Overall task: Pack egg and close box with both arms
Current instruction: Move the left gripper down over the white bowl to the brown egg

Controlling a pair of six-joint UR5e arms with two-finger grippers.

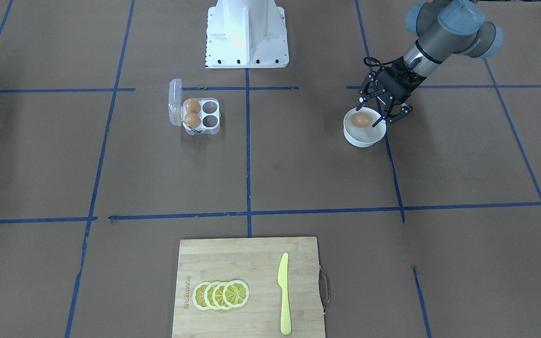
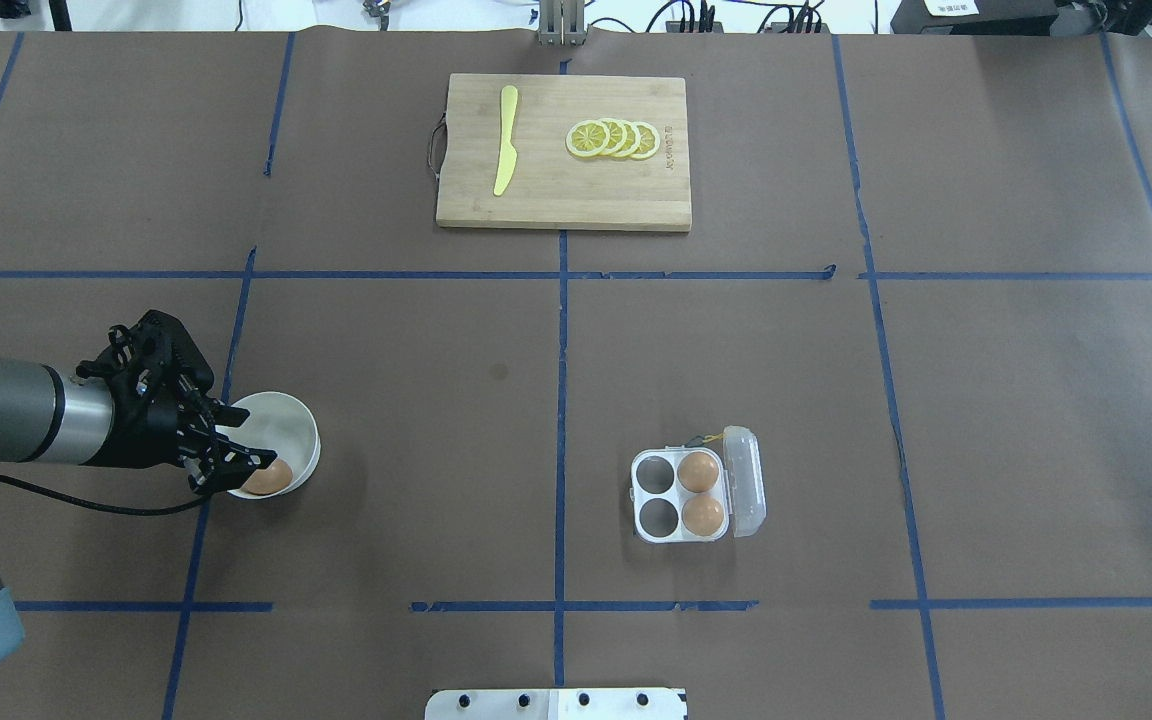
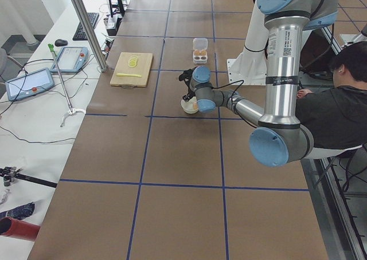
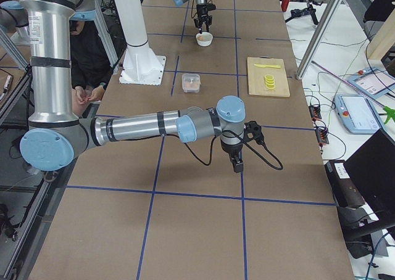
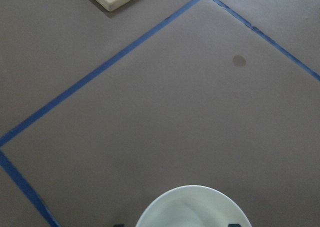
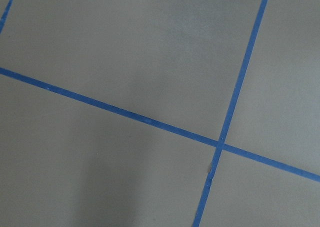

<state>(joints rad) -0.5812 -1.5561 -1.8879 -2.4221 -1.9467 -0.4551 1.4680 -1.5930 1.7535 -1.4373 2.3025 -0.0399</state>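
The egg [image 1: 361, 119] is orange-brown and lies in a round white bowl [image 1: 364, 139]; it also shows in the overhead view [image 2: 268, 478]. My left gripper [image 1: 372, 115] hangs over the bowl's rim right at the egg, fingers spread, holding nothing. The clear four-cup box [image 2: 681, 495] stands with its lid [image 2: 744, 493] swung open. It holds two brown eggs [image 2: 698, 471] and has two empty cups [image 2: 653, 472]. My right gripper [image 4: 237, 164] shows only in the exterior right view, low over bare table; I cannot tell whether it is open or shut.
A wooden cutting board [image 2: 561, 195] with lemon slices [image 2: 614, 139] and a yellow knife [image 2: 506, 152] lies at the table's far side. The white pedestal [image 1: 247, 33] stands at the robot's base. Blue tape lines cross the brown table.
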